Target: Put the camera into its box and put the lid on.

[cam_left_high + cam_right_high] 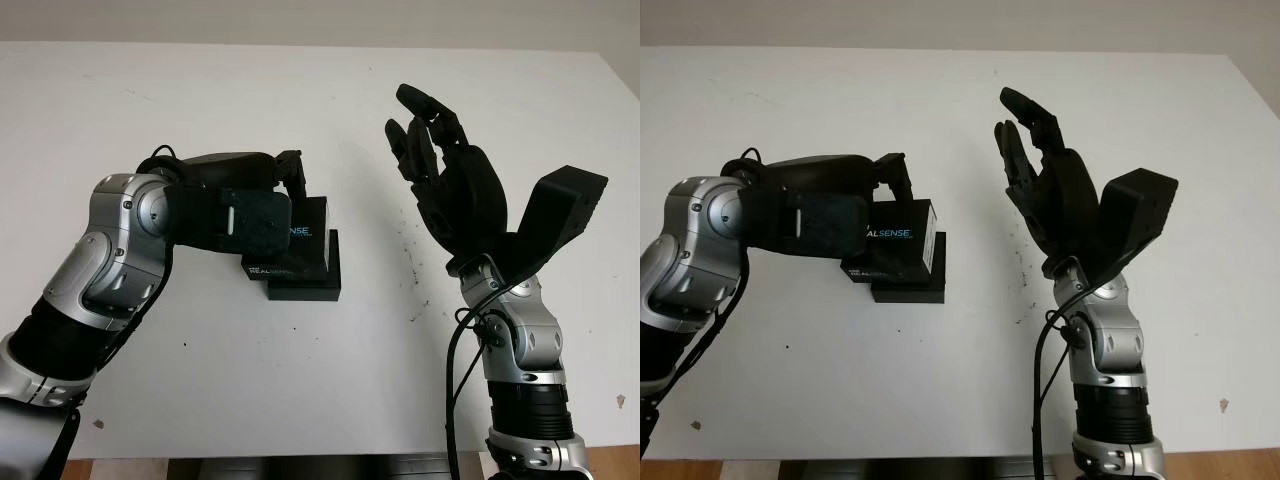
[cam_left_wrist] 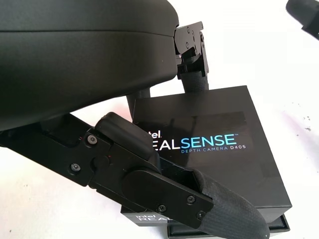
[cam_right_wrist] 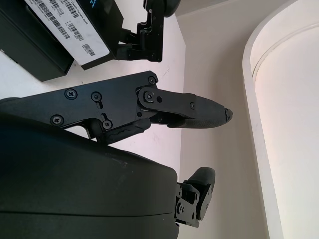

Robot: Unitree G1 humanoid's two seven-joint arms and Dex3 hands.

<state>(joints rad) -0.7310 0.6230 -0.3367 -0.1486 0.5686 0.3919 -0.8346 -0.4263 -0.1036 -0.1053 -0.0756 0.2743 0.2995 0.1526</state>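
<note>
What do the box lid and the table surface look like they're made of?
Lid, gripped by the left robot hand: probably rigid cardboard with a matte black finish, given its crisp edges and printed logo. Table: smooth matte white, likely laminate or painted board, with small dark scuffs.

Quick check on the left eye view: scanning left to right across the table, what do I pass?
Left hand gripping the lid → box base under the lid → right hand, open and raised above the table.

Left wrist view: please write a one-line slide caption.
Left hand grips the RealSense lid, held askew over the black box base on the white table.
</note>
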